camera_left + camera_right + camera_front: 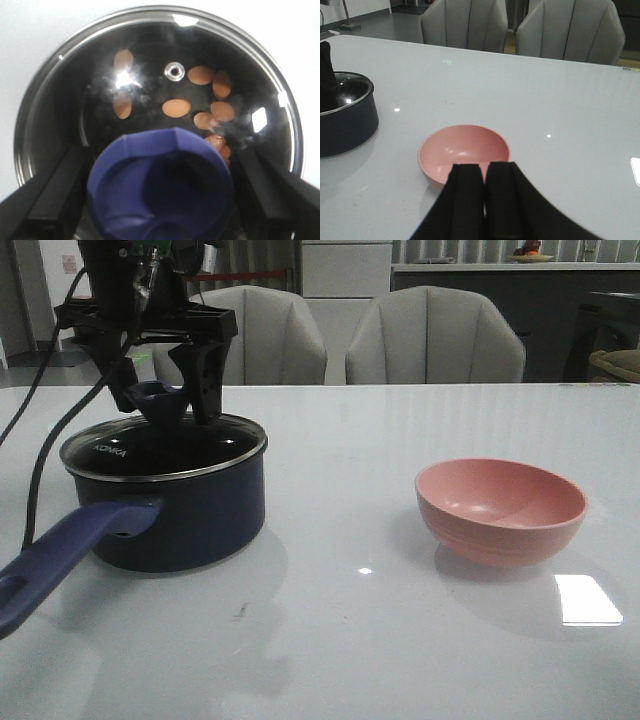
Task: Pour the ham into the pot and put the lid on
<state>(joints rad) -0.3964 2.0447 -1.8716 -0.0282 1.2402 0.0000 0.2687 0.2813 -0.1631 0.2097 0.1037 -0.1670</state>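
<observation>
Purple pot handle at table edge, lid seated, left end effector released astride knob, right end effector clenched

Front view: sitting low at table height, facing forward across the table toward two chairs. Left wrist view: looking straight down, very near, onto the lid. Right wrist view: looking forward and down over the pink bowl, sharing bowl, pot and chairs with the front view.
</observation>
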